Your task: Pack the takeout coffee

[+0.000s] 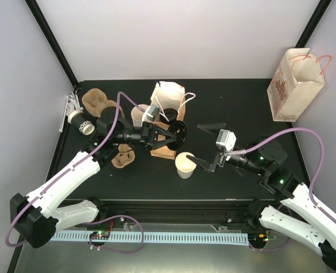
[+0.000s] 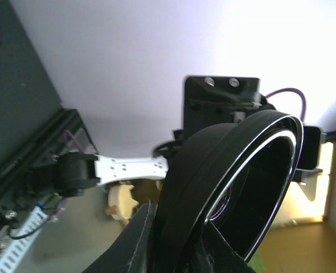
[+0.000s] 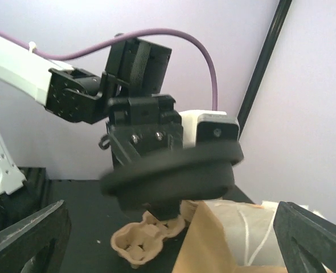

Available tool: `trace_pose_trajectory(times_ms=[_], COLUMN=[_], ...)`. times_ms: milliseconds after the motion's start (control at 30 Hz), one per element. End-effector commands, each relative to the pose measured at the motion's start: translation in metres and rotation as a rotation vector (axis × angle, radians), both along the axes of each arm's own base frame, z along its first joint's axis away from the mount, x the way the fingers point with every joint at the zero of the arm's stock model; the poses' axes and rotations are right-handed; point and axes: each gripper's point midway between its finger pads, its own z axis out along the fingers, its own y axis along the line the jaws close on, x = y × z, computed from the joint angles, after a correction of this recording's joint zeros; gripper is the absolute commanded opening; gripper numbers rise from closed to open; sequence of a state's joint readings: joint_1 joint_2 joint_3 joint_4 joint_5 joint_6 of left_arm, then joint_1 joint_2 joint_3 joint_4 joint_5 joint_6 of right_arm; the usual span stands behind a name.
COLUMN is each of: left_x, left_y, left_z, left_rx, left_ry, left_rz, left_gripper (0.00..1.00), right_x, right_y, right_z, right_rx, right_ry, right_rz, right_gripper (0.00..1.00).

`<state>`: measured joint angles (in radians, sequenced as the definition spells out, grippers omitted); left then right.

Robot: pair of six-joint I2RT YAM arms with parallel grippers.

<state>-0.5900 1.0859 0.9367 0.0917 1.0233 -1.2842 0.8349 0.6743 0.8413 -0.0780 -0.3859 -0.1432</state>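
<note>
Lid [image 2: 213, 162] glossy black plastic; cup [image 1: 185, 165] smooth white paper; table [image 1: 242, 102] matt black.

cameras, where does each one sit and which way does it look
Top: above and behind, looking down at the table; both arms show.
Left wrist: on the left arm, looking past the left gripper at the black lid it holds.
Right wrist: on the right arm, facing that lid; the open right gripper frames the bottom corners.
Shared: all three show the lid.

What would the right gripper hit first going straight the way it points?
Probably the black lid held by the left gripper, though depth is unclear; the open cup sits just beside that path.
</note>
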Motion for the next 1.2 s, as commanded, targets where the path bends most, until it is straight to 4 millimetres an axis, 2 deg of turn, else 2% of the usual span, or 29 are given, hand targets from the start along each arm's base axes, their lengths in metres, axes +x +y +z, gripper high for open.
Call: trace_pose_trajectory(times_ms=[0,167,367,433,533,667,767,867,1067,1167], left_x=[-0.027,-0.034,-0.035,-0.035,-0.035,-0.034,-0.032,-0.033,-0.033,-0.033], left_y=[0.007,0.008,0.008,0.008,0.008,0.008,0.008,0.008,0.007,0.007], left_z=[0.037,0.052,0.056,0.058,0.059,0.058,0.057,0.058,0.058,0.058], left_rx=[-0.093,-0.148,-0.155,-0.160,-0.166,-0.168,-0.172,-0.184,-0.186,-0.189], left_ry=[0.002,0.004,0.028,0.035,0.037,0.044,0.048,0.051,0.060,0.065], left_rz=[-0.137,-0.183,-0.195,-0.198,-0.198,-0.186,-0.179,-0.178,-0.180,-0.177], left_gripper=[0.07,0.07,0.08,0.08,0.08,0.08,0.08,0.08,0.08,0.08], right_x=[-0.003,-0.012,-0.016,-0.013,-0.008,-0.007,-0.007,-0.006,-0.006,-0.005], right_y=[0.001,0.009,0.018,0.018,0.014,0.022,0.028,0.032,0.038,0.041], right_z=[0.021,0.026,0.033,0.038,0.049,0.053,0.056,0.057,0.061,0.061], right_rx=[-0.007,0.022,0.067,0.108,0.194,0.197,0.202,0.200,0.223,0.222], right_ry=[-0.274,-0.454,-0.529,-0.538,-0.561,-0.578,-0.584,-0.584,-0.599,-0.594], right_rz=[-0.013,0.031,0.078,0.058,0.003,-0.001,0.002,-0.001,-0.013,-0.008], right_gripper=[1.00,0.94,0.89,0.89,0.97,0.98,0.97,0.91,0.91,0.86])
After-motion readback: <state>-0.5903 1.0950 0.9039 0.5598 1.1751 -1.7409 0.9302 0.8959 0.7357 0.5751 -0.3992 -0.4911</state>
